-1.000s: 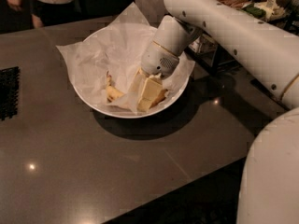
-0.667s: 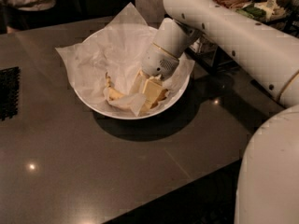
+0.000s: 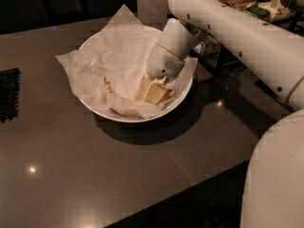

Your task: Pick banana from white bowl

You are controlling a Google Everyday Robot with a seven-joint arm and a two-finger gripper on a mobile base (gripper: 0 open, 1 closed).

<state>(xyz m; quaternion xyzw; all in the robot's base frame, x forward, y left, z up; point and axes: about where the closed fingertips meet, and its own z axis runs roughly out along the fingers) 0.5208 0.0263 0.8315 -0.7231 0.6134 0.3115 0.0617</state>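
The white bowl [image 3: 176, 103] stands on the dark table, lined with crinkled white paper [image 3: 109, 56] whose corners stick out past the rim. Only a small speckled yellow-brown end of the banana [image 3: 107, 85] shows at the lower left inside the bowl. The rest of it is hidden under a fold of paper. My gripper [image 3: 151, 92] reaches down into the right half of the bowl, its tip low against the paper and just right of the banana's visible end. My white arm [image 3: 228, 27] comes in from the upper right.
A dark grille [image 3: 8, 95] lies at the table's left edge. A tray of food items [image 3: 256, 1] stands at the back right. The robot's white body [image 3: 278, 175] fills the lower right, beside the table's front edge [image 3: 166, 194].
The gripper has sunk a little deeper into the bowl. The paper has folded over the banana, so less of it shows than before.
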